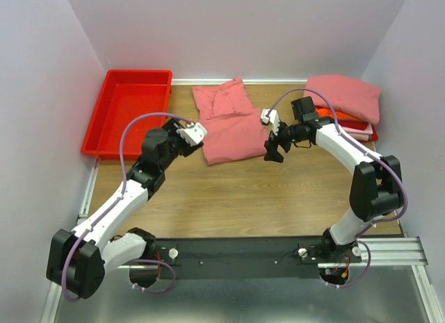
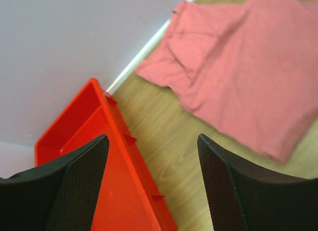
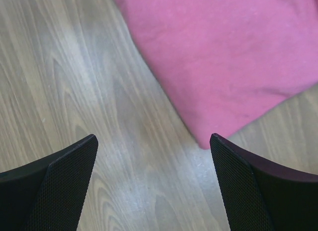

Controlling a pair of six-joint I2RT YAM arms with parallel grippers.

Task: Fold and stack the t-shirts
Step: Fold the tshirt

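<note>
— Nearest is the black rail (image 1: 243, 257) along the near edge of the table (image 1: 236, 198). What are the pincers doing?

— Left gripper (image 2: 154, 191) hangs with its fingers spread wide and nothing between them, above wood just beside the bin (image 2: 124, 181). Right gripper (image 3: 154, 186) is just as wide, over bare wood, also holding nothing.

— And the cloth?

— One salmon shirt (image 1: 228, 125) lies partly folded in the middle of the table, toward the back, with a smaller fold doubled over its far part. The left gripper sits just off its left edge. The right gripper is by its near right corner, which shows close to that gripper's right finger in the wrist view.

— Any others?

— A stack (image 1: 345, 104) in the far right corner has a pink one on top, with orange, pale and red edges showing beneath.

— The bin?

— Red, in the far left corner, well apart from the stack.
</note>
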